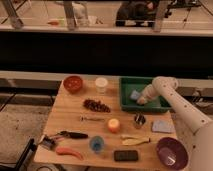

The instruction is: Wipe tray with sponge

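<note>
Wooden counter [65, 120] carries the full set of items. The green tray [150, 80] sits at the far right of the counter, long side facing the near edge. The white arm enters from the right, over the tray's right wall, and angles down into it. The claw [140, 99] is low inside the tray, near its middle. The pale blue sponge [134, 94] lies inside the tray at the left tip of the claw, touching it or just beside it. Whether the claw is closed on the sponge or merely against it cannot be told. Other items noted: a red bowl [73, 83] at the far left, a white cup [101, 84] to its right, and a dark bunch of grapes [96, 105] nearer. An orange fruit [114, 125] sits mid-counter, with a small metal cup [139, 120] to its right, just near of the tray. A flat grey-blue pad [161, 126] lies further right. A purple bowl [171, 152] occupies the near right corner, with a black block [125, 155] to its left on the near edge.
</note>
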`<state>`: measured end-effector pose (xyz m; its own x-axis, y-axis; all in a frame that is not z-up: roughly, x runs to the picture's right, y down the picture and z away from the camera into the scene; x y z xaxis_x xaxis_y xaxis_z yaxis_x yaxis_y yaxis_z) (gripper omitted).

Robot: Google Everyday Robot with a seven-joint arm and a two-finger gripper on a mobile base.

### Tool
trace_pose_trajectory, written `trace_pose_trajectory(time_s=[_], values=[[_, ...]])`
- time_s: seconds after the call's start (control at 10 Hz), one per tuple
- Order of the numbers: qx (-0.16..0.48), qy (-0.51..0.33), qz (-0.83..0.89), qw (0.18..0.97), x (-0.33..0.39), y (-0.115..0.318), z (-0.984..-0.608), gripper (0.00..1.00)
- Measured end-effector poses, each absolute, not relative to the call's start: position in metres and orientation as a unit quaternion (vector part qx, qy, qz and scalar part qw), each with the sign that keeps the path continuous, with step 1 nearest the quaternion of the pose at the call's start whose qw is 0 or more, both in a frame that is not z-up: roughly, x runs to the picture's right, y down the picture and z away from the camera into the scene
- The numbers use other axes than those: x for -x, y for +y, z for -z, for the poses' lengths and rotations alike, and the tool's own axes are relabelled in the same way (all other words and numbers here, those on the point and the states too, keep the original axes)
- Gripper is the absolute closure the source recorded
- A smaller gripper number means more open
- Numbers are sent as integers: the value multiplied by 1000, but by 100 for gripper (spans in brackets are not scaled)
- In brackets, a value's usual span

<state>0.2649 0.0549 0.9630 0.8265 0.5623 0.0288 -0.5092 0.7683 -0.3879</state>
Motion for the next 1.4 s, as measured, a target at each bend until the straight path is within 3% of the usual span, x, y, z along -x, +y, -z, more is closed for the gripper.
trace_pose_trajectory(time_s=[1.4], values=[[149, 16, -315, 937, -367, 45, -961, 96]])
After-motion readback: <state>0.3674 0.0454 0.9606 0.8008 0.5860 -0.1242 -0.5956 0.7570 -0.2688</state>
